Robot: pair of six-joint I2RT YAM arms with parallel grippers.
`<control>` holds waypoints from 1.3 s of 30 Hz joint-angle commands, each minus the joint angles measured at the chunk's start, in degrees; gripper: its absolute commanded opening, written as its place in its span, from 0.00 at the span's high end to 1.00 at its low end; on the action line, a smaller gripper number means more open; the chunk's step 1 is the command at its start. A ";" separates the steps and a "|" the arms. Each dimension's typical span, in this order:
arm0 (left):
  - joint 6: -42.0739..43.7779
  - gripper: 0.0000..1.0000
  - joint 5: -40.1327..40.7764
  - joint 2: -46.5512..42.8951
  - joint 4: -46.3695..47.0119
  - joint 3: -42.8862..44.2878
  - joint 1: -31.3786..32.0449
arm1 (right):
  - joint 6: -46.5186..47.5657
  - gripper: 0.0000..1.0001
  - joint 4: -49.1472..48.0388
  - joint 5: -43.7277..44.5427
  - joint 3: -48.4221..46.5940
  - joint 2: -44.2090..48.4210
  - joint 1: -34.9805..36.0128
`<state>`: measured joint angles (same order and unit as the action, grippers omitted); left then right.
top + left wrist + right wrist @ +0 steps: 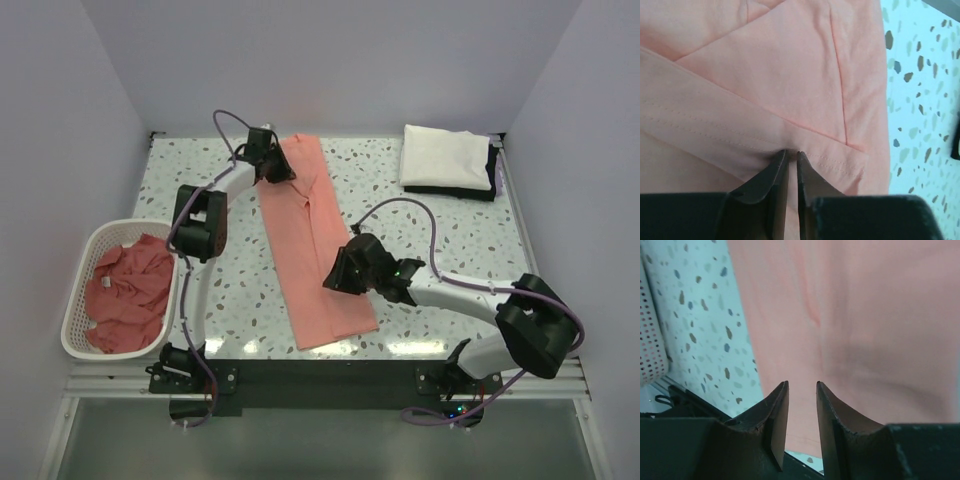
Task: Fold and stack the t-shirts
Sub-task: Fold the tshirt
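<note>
A salmon-pink t-shirt (300, 250) lies on the speckled table, folded lengthwise into a long strip that runs from the back centre to the front edge. My left gripper (278, 168) is at its far end. In the left wrist view the jaws (791, 152) are slightly open over a stitched fold of the shirt (790, 75). My right gripper (332, 278) hovers over the strip's near half. In the right wrist view it (802, 383) is open and empty above smooth cloth (865, 315). More crumpled pink shirts (125, 290) fill the basket.
The white lattice basket (70, 310) stands at the left front, and its wall shows in the right wrist view (647, 340). A folded stack of white cloth over dark cloth (447, 160) lies at the back right. White walls enclose the table.
</note>
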<state>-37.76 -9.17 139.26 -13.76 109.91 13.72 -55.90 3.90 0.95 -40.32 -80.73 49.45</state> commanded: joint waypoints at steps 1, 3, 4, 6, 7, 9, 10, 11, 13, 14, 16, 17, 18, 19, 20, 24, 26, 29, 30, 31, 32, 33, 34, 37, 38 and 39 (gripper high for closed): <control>3.48 0.82 -12.08 2.33 4.16 3.47 -0.97 | 4.56 0.67 3.74 3.88 -6.43 -0.39 -0.14; 3.83 0.72 -14.37 1.81 5.66 5.48 -1.06 | 7.71 0.66 6.64 6.07 -7.76 -0.05 -0.14; 3.83 0.69 -14.99 1.63 5.93 6.19 -1.15 | 8.69 0.65 7.43 6.60 -8.11 -0.13 -0.14; 3.75 0.65 -15.96 1.19 6.20 8.55 -1.32 | 11.06 0.64 10.50 8.62 -9.25 -0.39 -0.14; 3.66 0.64 -16.75 1.01 6.29 9.18 -1.58 | 12.12 0.64 11.30 9.33 -9.60 -0.39 -0.14; 2.69 0.64 -17.55 -0.21 6.55 10.06 -1.85 | 13.79 0.64 13.14 11.44 -10.05 -0.40 -0.23; 2.25 0.64 -18.07 -1.00 6.73 9.72 -1.94 | 14.41 0.64 13.41 11.79 -9.87 -0.22 -0.23; 1.82 0.64 -17.90 -1.88 6.99 9.10 -1.85 | 14.94 0.64 13.41 11.53 -9.78 -0.04 -0.23; 1.29 0.64 -16.59 -6.00 8.56 4.90 -1.94 | 15.91 0.64 13.68 11.62 -9.43 0.22 -0.23; -0.28 0.65 -15.80 -7.59 9.01 2.79 -1.94 | 16.08 0.64 13.85 11.36 -9.08 0.39 -0.23; -2.66 0.74 -15.44 -12.68 11.72 -5.11 -1.94 | 16.26 0.64 14.20 10.48 -8.64 1.36 -0.23; -5.54 0.77 -15.27 -14.53 12.78 -8.10 -1.94 | 16.09 0.64 14.03 10.04 -7.68 1.80 -0.23; -6.96 0.78 -15.35 -18.29 14.79 -14.57 -1.85 | 15.91 0.64 13.77 8.56 -7.15 2.32 -0.23; -8.02 0.79 -15.87 -20.32 17.77 -17.94 -1.68 | 15.91 0.64 13.59 8.11 -6.62 2.94 -0.23; -9.69 0.79 -15.27 -22.43 18.67 -21.37 -1.59 | 15.91 0.64 13.24 7.23 -5.57 3.99 -0.23; -9.97 0.80 -9.48 -34.72 16.93 -37.35 1.04 | 14.33 0.64 12.89 3.01 -1.88 6.72 -0.23; -10.14 0.80 -6.83 -40.96 16.13 -44.91 2.98 | 14.06 0.64 13.32 2.04 -0.65 7.60 -0.23; -11.45 0.80 -3.06 -47.04 14.55 -51.44 5.61 | 14.06 0.64 14.81 1.25 0.50 8.39 -0.23; -11.63 0.79 -1.05 -50.81 13.24 -54.59 7.10 | 14.50 0.64 15.25 1.33 0.94 9.26 -0.32; -11.90 0.79 0.19 -52.58 10.45 -55.67 7.98 | 14.68 0.64 15.61 1.42 0.94 9.71 -0.23; -11.55 0.79 1.07 -54.17 9.03 -56.55 9.04 | 14.85 0.64 16.22 1.51 1.29 10.06 -0.23; -10.94 0.79 2.21 -57.32 7.36 -57.78 10.01 | 15.12 0.64 16.66 1.60 1.38 10.93 -0.23; -10.41 0.79 5.97 -58.91 2.73 -58.14 12.10 | 15.29 0.64 17.01 1.69 1.38 11.20 -0.23; -9.35 0.78 8.46 -64.98 -2.66 -61.56 14.58 | 15.56 0.64 18.24 1.42 1.38 11.99 -0.23; -9.53 0.77 8.55 -67.78 -3.63 -63.74 14.93 | 15.47 0.64 18.59 1.60 1.47 12.09 -0.23; -9.53 0.76 8.38 -69.11 -5.12 -64.90 15.55 | 15.64 0.64 18.86 1.51 1.47 12.35 -0.23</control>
<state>-47.81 -5.56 75.24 -12.08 48.31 28.29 -41.21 20.80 3.09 -38.96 -70.02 49.34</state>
